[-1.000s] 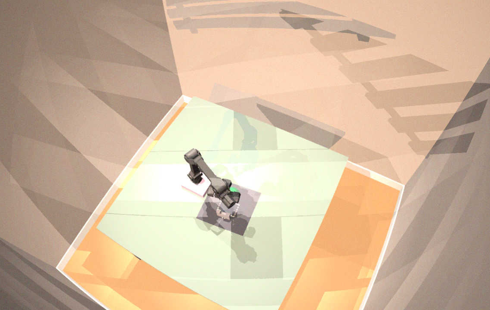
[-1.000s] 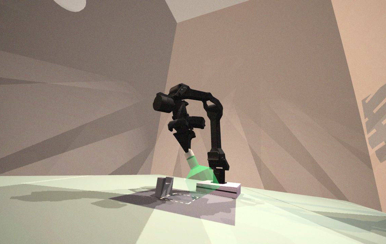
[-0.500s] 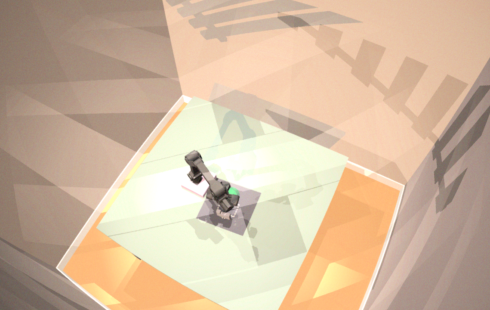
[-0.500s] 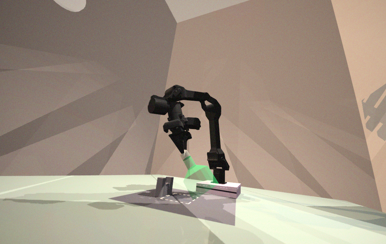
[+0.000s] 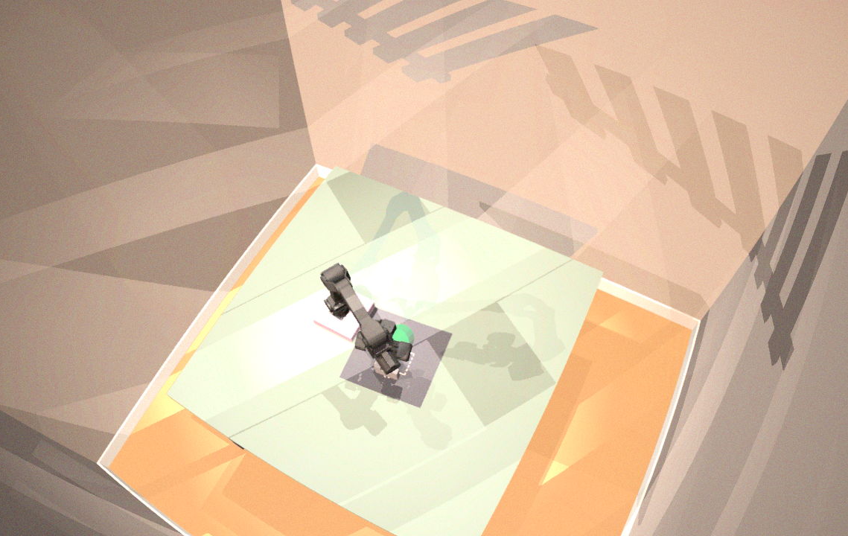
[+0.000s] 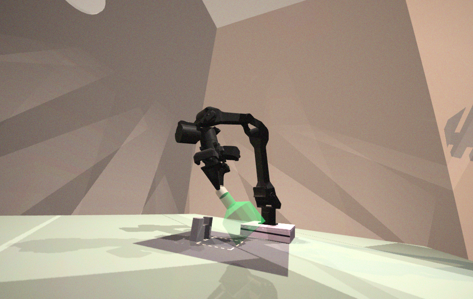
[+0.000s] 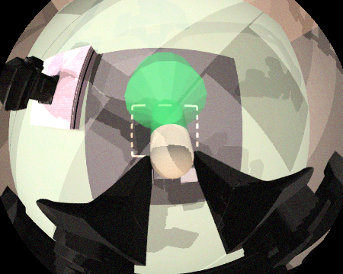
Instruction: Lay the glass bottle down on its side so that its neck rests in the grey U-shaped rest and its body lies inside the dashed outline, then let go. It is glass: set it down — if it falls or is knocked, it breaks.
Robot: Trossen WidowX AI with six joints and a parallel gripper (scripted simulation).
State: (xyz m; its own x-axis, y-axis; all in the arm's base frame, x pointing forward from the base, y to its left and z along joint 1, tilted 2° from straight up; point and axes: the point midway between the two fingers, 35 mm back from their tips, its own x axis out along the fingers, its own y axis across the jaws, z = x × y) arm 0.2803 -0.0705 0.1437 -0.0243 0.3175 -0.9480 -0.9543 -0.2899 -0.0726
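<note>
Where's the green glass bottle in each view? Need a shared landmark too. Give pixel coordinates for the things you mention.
Top: green glass bottle (image 5: pixel 403 333) (image 6: pixel 241 213) (image 7: pixel 165 81), just below and left of centre, mostly hidden under the arm.
Exterior: centre, below mid-height, tilted, neck up-left.
Wrist: upper centre, body above the cream cap.
Shared landmark: dark purple-grey square mat (image 5: pixel 436 346) (image 6: pixel 268 260) (image 7: pixel 221 152).
</note>
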